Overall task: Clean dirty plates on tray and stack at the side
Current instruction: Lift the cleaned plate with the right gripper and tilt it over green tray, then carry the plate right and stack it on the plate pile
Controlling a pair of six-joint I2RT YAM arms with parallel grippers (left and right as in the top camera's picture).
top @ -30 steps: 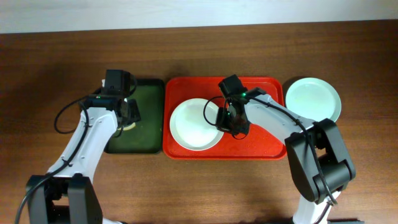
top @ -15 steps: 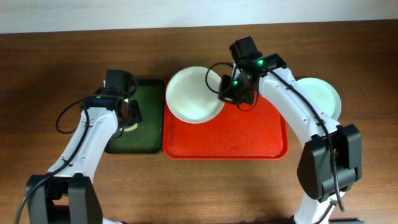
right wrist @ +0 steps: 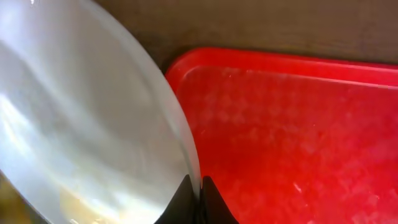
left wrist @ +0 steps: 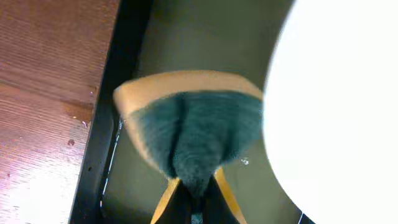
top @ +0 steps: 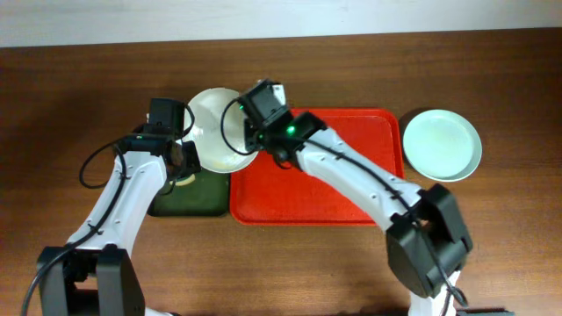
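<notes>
The brown wooden tabletop (top: 70,70) carries the red tray (top: 351,189), now bare, with one pale plate (top: 442,145) right of it, seemingly done. The right end effector (right wrist: 199,196) clamps the white plate (top: 215,127) by its rim over the green tray (top: 189,200). The left end effector (left wrist: 193,200) pinches a cloth (left wrist: 193,124) beside it. Wiping and stacking remain.

The left arm (top: 123,202) is bent at the elbow and extended forward from the near left corner. Its left hand (top: 182,161) is pointed downward and clamped shut on a cloth (left wrist: 193,127) (the fingertips are seen pinched together at the bottom of the wrist view). The right arm (top: 351,175) is stretched out long towards the left, well past the middle. Its right hand (top: 253,140) is closed tight on the rim of a white plate (top: 213,132), with both fingers pressed against the edge.
</notes>
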